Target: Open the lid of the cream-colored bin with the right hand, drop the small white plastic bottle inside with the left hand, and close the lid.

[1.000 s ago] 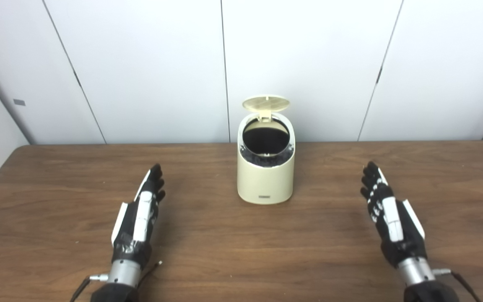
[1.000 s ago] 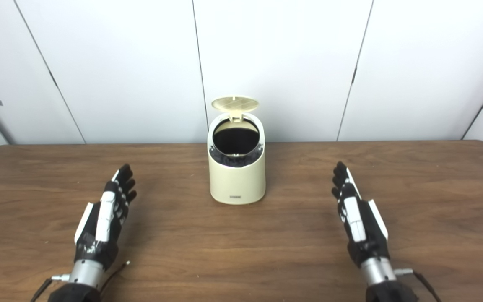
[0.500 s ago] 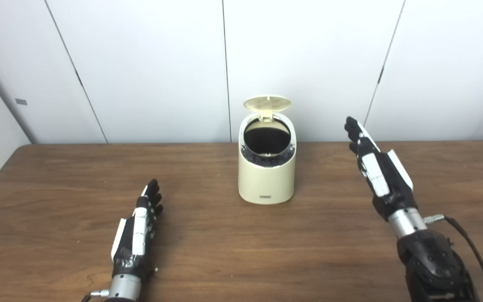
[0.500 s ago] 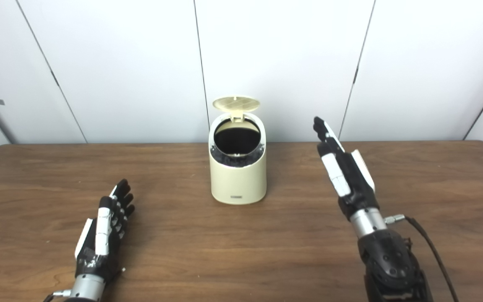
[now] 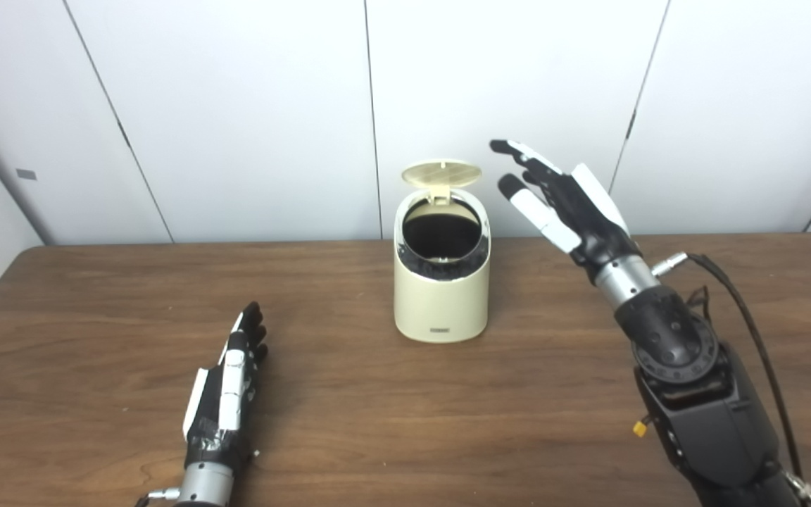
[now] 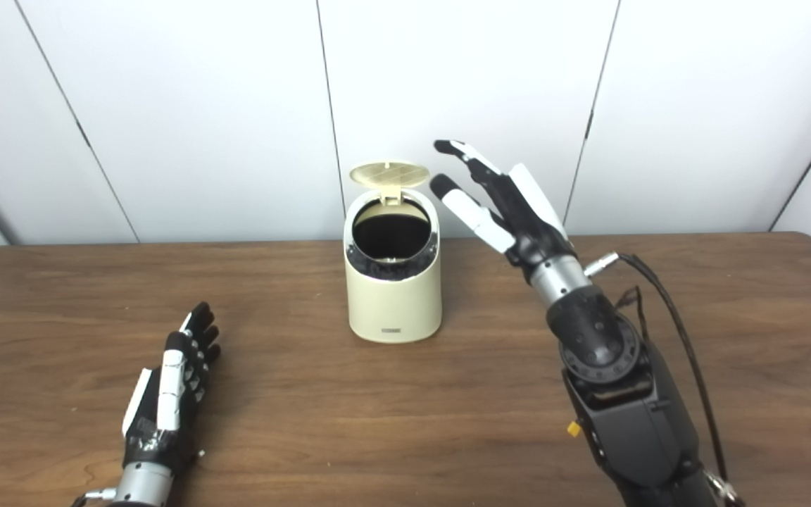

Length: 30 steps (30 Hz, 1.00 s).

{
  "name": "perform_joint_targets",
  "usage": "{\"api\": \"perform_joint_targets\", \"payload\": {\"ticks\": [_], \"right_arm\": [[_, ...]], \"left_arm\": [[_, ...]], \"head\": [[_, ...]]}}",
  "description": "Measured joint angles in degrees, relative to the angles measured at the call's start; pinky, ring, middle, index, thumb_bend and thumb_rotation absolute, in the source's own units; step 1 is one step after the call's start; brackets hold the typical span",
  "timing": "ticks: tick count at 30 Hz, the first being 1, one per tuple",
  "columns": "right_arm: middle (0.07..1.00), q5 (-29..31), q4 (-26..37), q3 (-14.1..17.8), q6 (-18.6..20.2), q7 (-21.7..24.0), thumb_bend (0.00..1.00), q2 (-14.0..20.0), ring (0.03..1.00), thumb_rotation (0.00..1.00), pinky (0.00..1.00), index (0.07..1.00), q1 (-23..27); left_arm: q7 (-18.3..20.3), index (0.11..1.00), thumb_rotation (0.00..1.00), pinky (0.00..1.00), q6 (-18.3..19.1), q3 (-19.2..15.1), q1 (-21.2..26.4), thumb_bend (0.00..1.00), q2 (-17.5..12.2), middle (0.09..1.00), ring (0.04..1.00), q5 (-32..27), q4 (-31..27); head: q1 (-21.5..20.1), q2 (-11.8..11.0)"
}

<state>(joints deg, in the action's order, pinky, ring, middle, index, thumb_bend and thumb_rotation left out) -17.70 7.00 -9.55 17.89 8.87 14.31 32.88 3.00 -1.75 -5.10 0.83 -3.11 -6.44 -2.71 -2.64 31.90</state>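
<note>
the black-and-white left hand [image 5: 226,384] lies low over the dark brown wooden table [image 5: 96,317] at the near left, fingers straight and together-ish, grasping nothing. toward the far middle stands the cream-colored rounded plastic bin [image 5: 441,282], its round ribbed lid [image 5: 442,173] tipped up at the back and its dark mouth exposed. the small white bottle cannot be seen; the bin's inside is too dark to tell. just right of the lid, apart from it, the black-and-white right hand [image 5: 560,201] is raised, fingers spread, released and empty.
</note>
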Motion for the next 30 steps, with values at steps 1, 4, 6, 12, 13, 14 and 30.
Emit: {"api": "perform_joint_targets", "payload": {"ticks": [1,4,6,12,13,14,30], "right_arm": [[0.965,-0.7,-0.7,-0.4,0.0,0.2,0.61,0.0,0.992,1.00,0.98,0.859,0.8],[0.961,-2.7,-2.6,-1.8,-0.1,0.5,0.62,-0.1,0.989,1.00,0.97,0.836,3.1],[0.965,-3.8,-3.9,-2.3,-0.1,0.5,0.63,-0.4,0.996,1.00,0.98,0.826,4.2],[0.998,-6.7,-5.8,-4.1,0.0,0.7,0.64,-0.9,1.000,1.00,0.98,0.809,5.1],[1.000,-7.2,-5.9,-4.3,0.0,0.8,0.64,-0.9,1.000,1.00,0.97,0.807,5.1],[1.000,-7.7,-5.9,-4.5,0.0,0.8,0.65,-0.9,1.000,1.00,0.97,0.806,5.2],[1.000,-10.2,-3.2,-5.1,-0.1,3.1,0.65,0.5,1.000,1.00,1.00,0.625,4.7]], "left_arm": [[0.0,1.000,1.00,1.00,0.0,0.0,0.0,0.63,0.0,1.000,1.000,0.0,0.0],[0.0,1.000,1.00,1.00,0.0,0.1,0.0,0.63,0.0,1.000,1.000,0.0,0.0],[0.0,1.000,1.00,1.00,0.0,0.2,0.0,0.63,0.0,1.000,1.000,0.0,0.0],[-0.1,1.000,1.00,1.00,0.0,0.3,0.0,0.63,0.0,1.000,1.000,0.4,0.0],[-0.1,1.000,1.00,1.00,0.1,0.4,0.0,0.63,0.0,1.000,1.000,0.6,0.0],[-0.1,1.000,1.00,1.00,0.1,0.4,0.0,0.63,0.0,1.000,1.000,0.7,0.0],[-0.4,1.000,1.00,1.00,0.3,0.5,0.0,0.62,0.1,1.000,1.000,1.0,-0.1]], "head": [[0.0,0.0],[-0.2,0.1],[-0.1,0.0],[-0.1,0.2],[-0.1,0.3],[-0.1,0.3],[0.1,0.6]]}}
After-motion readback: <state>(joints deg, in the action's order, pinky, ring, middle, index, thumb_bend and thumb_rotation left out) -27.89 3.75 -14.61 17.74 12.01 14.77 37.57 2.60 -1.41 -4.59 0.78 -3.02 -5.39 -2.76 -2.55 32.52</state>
